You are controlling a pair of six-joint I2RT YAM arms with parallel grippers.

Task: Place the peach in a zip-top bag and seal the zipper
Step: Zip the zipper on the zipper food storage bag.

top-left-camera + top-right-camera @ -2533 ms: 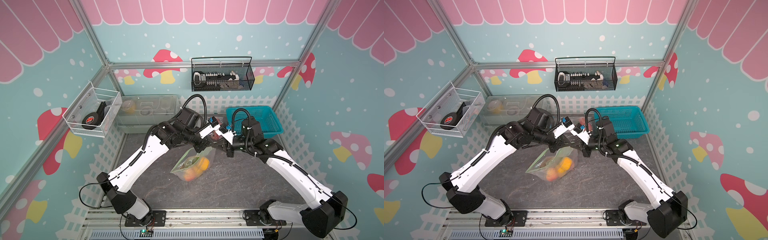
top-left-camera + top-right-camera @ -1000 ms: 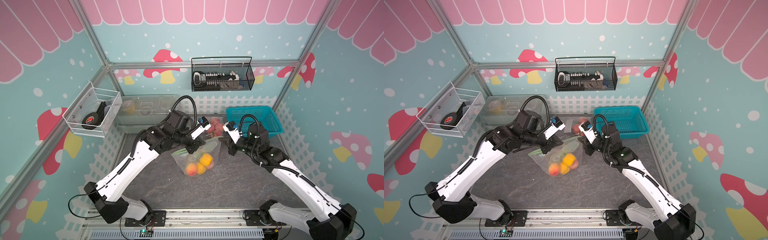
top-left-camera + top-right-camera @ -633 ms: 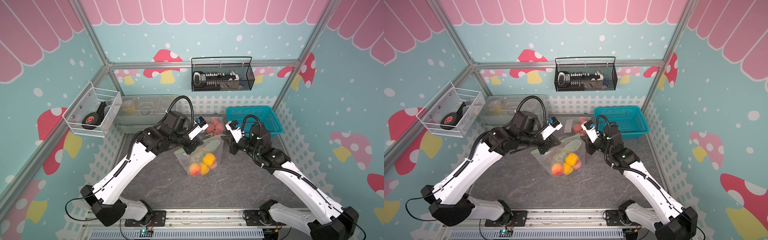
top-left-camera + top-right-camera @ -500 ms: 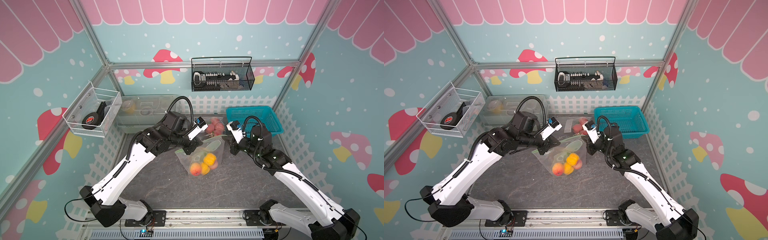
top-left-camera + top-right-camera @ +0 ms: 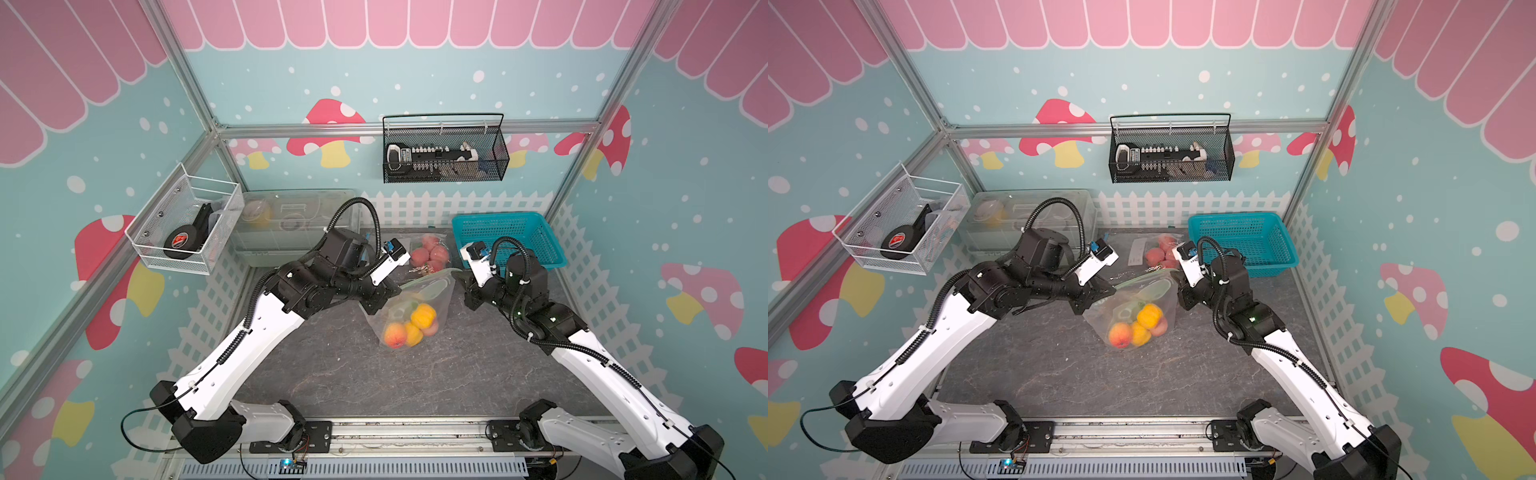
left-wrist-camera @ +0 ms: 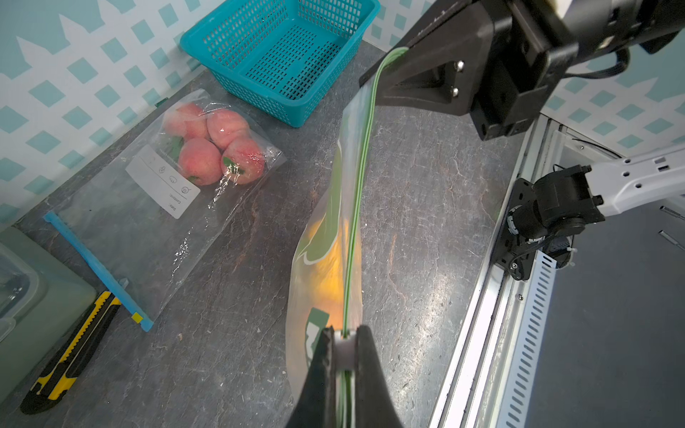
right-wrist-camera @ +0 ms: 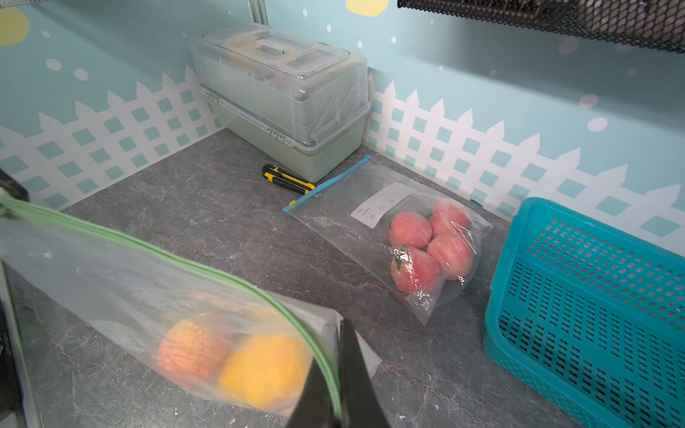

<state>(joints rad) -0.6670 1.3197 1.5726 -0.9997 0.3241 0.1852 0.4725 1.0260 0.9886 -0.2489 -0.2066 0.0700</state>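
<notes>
Read "Date:" and "Content:" on the white label (image 6: 163, 181) of the blue-slider bag (image 6: 122, 229); rest of the print too small. Could not read the green print (image 6: 322, 237) on the zip-top bag (image 6: 333, 192), nor the red label on the black roll (image 5: 181, 241) in the white wire basket (image 5: 166, 216).

Found the zip-top bag stretched between both claws. Left gripper (image 6: 343, 335) clenched on one end of the green zipper (image 6: 357, 207), right gripper (image 7: 335, 355) clenched on the other end. Located the peach (image 5: 395, 334) inside that bag, at its low end beside yellow-orange fruit (image 5: 423, 314). Cannot tell whether the bag touches the table (image 5: 332, 374).

Saw the zipper in the left wrist view as two green lines running close together. Could not tell if pressed shut.

Caught in the wrist views only: yellow-black utility knife (image 7: 287, 179) just beside the storage box (image 7: 285, 96), hidden behind the left arm in both top views. Got from the top views and the right wrist view: black wire basket (image 5: 444, 156) on the back wall, contents too small to name.

Counted four peaches (image 7: 430, 244) in the blue-slider bag, lying flat between storage box and teal basket (image 7: 593, 315).

Noted blur on the held fruit in the right wrist view; finger bases of both claws cut off at the frame edge.
</notes>
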